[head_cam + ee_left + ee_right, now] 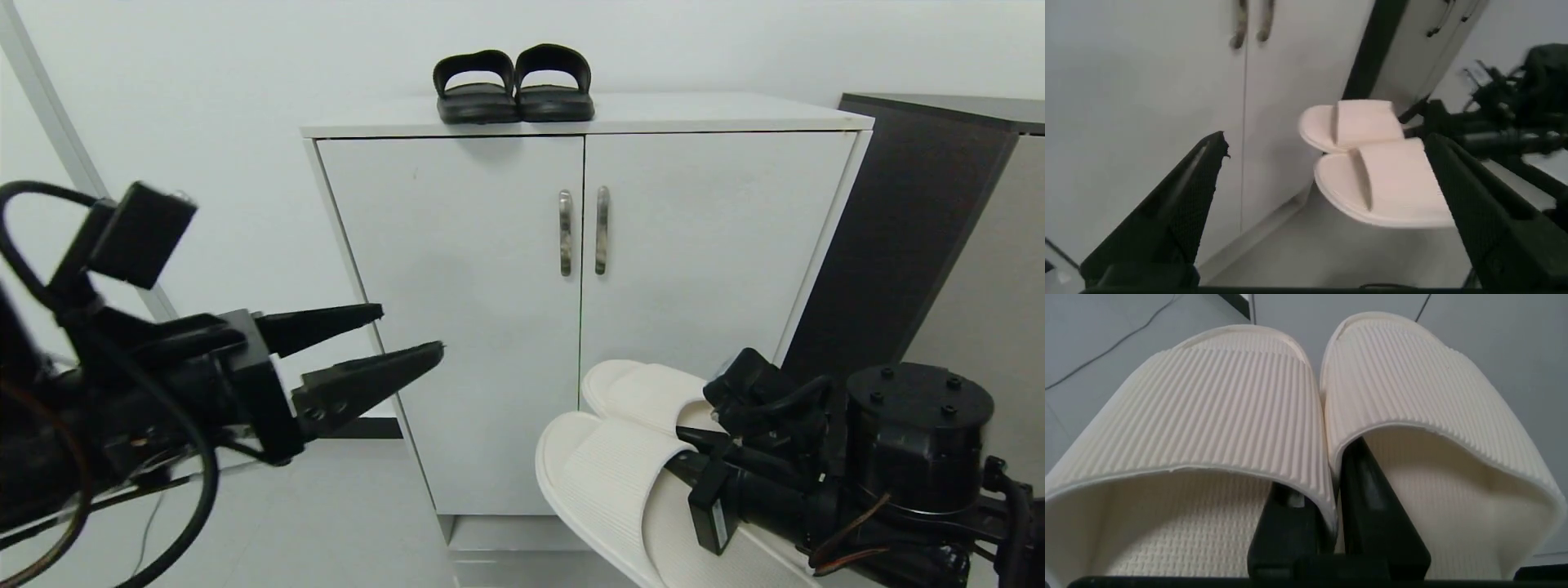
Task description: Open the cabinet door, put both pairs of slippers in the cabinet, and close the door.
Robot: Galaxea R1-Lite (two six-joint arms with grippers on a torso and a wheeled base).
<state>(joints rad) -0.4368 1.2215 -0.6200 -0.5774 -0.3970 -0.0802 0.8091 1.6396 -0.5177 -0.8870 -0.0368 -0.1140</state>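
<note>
The white cabinet (490,327) stands with both doors closed, and its two metal handles (583,232) meet at the middle seam. A pair of black slippers (513,86) rests on the cabinet top. My left gripper (412,328) hovers open in front of the left door with nothing between its fingers (1192,204). Low in front of the right door, my right gripper (694,457) is shut on the pair of white ribbed slippers (620,465), pinching their adjoining inner straps (1327,449). The left wrist view shows the white slippers (1372,163) held off the floor beside the cabinet.
A dark cabinet (898,245) stands close against the white cabinet's right side. A white wall is behind, and a slanted pale bar (49,106) runs along the left. Open grey floor (351,523) lies before the left door.
</note>
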